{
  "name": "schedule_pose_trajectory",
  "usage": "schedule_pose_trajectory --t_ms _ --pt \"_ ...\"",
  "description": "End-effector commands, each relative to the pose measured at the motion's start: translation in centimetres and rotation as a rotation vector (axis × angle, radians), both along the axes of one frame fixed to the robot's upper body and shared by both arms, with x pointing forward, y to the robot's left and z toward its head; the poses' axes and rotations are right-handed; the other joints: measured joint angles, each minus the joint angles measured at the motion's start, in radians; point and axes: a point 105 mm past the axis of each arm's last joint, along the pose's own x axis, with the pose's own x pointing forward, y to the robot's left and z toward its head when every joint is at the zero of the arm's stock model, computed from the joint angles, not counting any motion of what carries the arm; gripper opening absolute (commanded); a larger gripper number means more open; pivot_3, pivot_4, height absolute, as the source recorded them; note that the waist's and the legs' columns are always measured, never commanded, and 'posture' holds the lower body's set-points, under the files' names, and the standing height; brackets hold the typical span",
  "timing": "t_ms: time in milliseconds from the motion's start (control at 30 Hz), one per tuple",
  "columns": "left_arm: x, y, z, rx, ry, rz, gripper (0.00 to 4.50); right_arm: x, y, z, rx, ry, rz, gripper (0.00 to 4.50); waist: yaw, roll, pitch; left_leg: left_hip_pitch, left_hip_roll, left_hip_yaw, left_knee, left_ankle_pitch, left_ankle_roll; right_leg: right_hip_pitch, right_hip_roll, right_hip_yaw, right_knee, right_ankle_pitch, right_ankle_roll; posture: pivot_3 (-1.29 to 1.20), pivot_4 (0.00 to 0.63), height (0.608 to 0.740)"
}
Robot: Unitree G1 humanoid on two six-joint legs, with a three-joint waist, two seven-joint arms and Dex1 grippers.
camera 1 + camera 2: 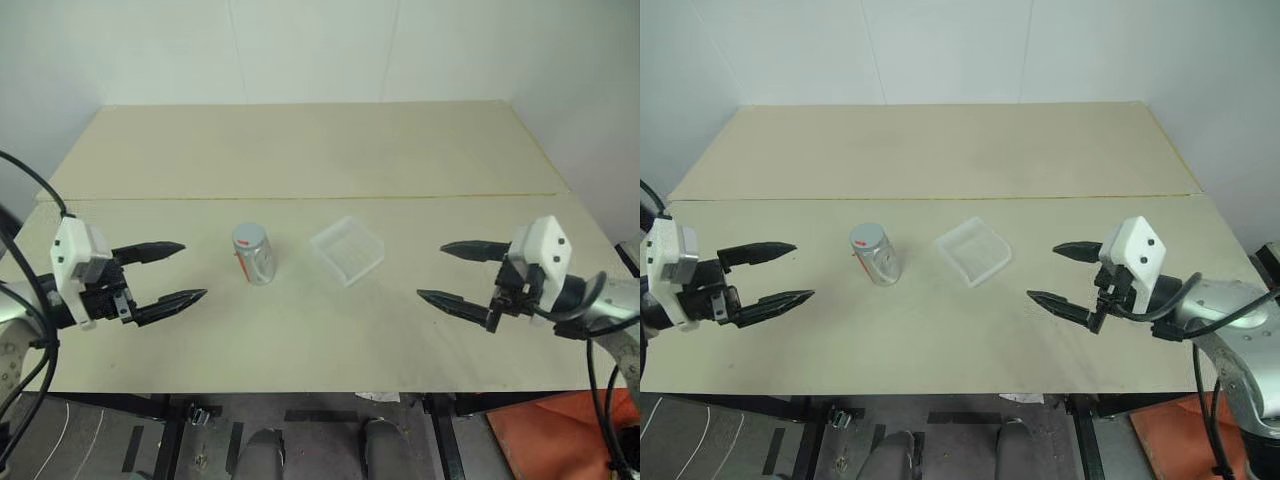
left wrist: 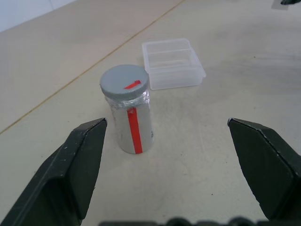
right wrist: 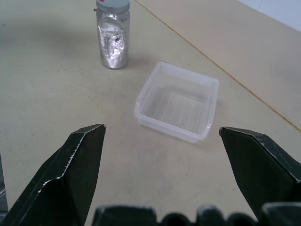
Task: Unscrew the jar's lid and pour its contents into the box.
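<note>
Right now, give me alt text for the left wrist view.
A small jar with a red stripe stands upright on a beige table, its grey lid still on. Behind it sits an empty clear plastic box. The left end effector is open, short of the jar.

The contents cannot be made out inside the jar (image 2: 130, 120): its wall looks silvery and glary. In the right wrist view the picture's edge cuts off the lid (image 3: 113, 4). The lid's tiny red mark (image 2: 132, 84) is too small to read.
</note>
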Motion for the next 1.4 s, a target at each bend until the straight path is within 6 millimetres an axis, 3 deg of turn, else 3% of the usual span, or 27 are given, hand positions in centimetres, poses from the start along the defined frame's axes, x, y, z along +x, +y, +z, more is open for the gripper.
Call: schedule_pose_trajectory --t_ms 33,133,333,833,1033,1400 --pt "-0.4 -0.2 1.5 0.014 -0.051 -0.004 4.47 0.2 0.1 1.1 0.001 -0.062 0.006 4.5 0.0 0.0 0.0 0.0 0.0 0.0 0.0 0.0 0.0 0.0 0.0 0.0 0.0 0.0 0.0 0.0 0.15 0.74" --pt "-0.3 -0.3 1.0 -0.002 -0.034 0.005 4.47 0.3 0.0 0.6 -0.016 -0.051 0.008 4.5 0.0 0.0 0.0 0.0 0.0 0.0 0.0 0.0 0.0 0.0 0.0 0.0 -0.001 0.0 0.0 0.0 0.15 0.74" --pt "0.3 -0.5 -0.8 -0.029 -0.021 0.066 4.47 -0.2 -0.1 2.2 -0.01 -0.092 0.041 4.5 -0.001 0.0 0.0 0.0 0.0 0.0 0.0 0.0 0.0 0.0 0.0 0.0 0.0 0.0 0.0 0.0 0.15 0.74" --pt "3.7 -4.7 -5.3 -0.088 0.005 0.157 4.47 -0.9 -0.5 3.7 -0.044 -0.127 0.097 4.5 0.002 0.0 0.0 0.0 0.0 0.0 0.0 0.0 0.0 0.001 0.0 0.0 -0.001 0.0 0.0 0.0 0.15 0.74" --pt "6.9 -5.4 -5.7 -0.117 -0.062 0.282 4.47 -1.1 0.2 4.0 -0.063 -0.126 0.152 4.5 0.005 0.0 0.0 0.001 0.0 0.0 0.001 0.0 0.0 0.003 0.0 0.0 -0.001 0.0 0.0 0.0 0.15 0.74" --pt "8.4 -7.3 -6.2 -0.206 -0.068 0.316 4.47 -1.8 0.5 4.4 -0.073 -0.114 0.199 4.5 0.006 0.0 0.0 0.002 -0.001 0.0 0.001 -0.001 0.001 0.004 0.0 0.0 -0.002 0.0 0.001 0.0 0.15 0.74"
